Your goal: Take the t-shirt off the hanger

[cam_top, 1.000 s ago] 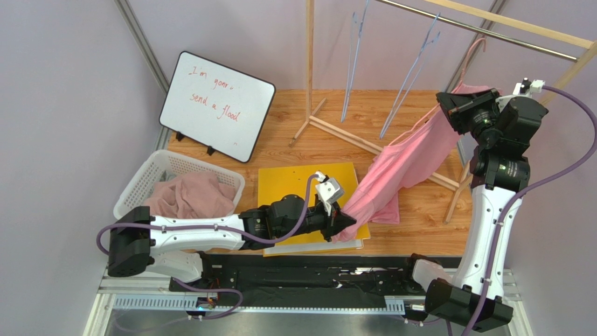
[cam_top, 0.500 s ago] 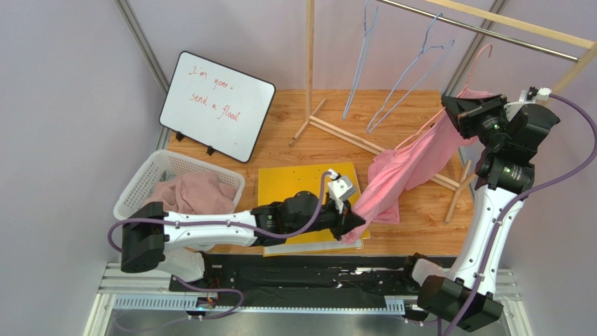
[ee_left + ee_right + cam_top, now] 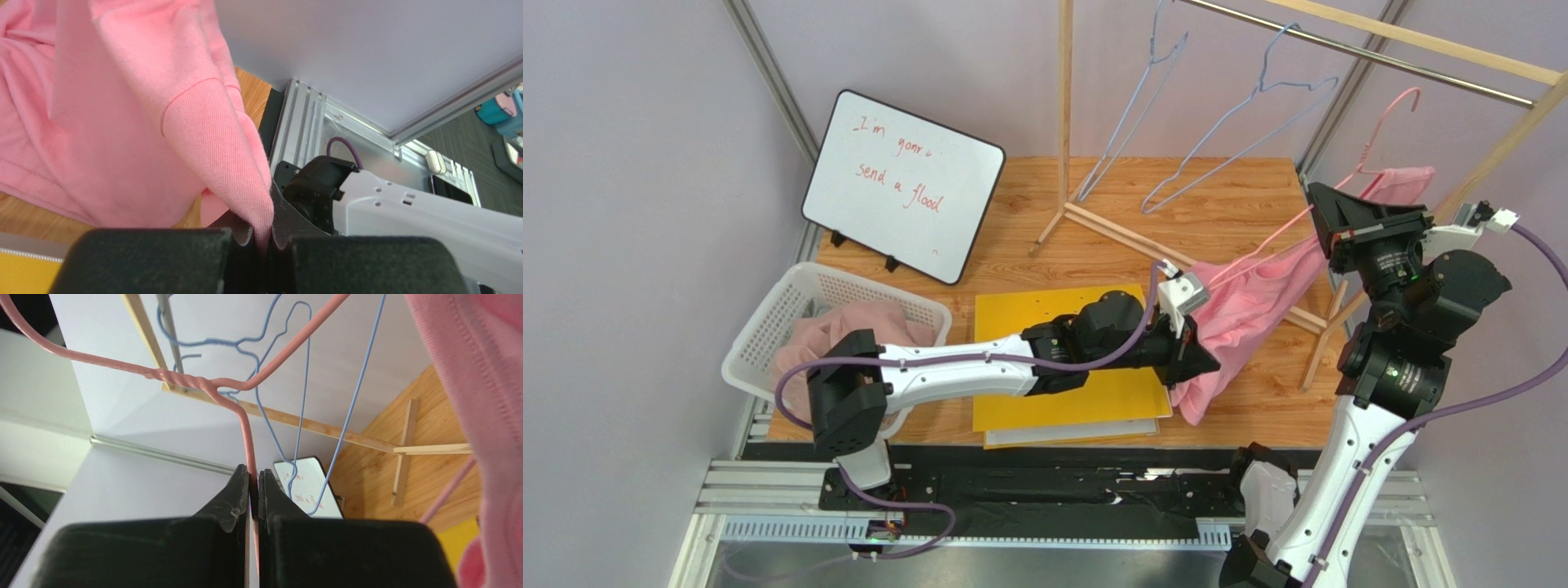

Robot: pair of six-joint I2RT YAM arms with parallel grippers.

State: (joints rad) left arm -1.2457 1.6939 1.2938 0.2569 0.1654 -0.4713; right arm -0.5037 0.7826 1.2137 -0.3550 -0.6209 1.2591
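The right gripper [image 3: 253, 476] is clamped on the thin pink wire hanger [image 3: 184, 380], just below its twisted neck. A fold of the pink cotton t-shirt [image 3: 123, 116] is pinched in the closed left gripper [image 3: 265, 237]. Since a second ago, the left gripper has been carried rightward, and the t-shirt is now bunched between both grippers, above the wooden table [image 3: 1014, 263].

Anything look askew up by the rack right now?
Yes. The two blue hangers hang from the rail, turned a little. The pink hanger, pinched in the right gripper, is tipped, with the t-shirt stretched from it to the left gripper.
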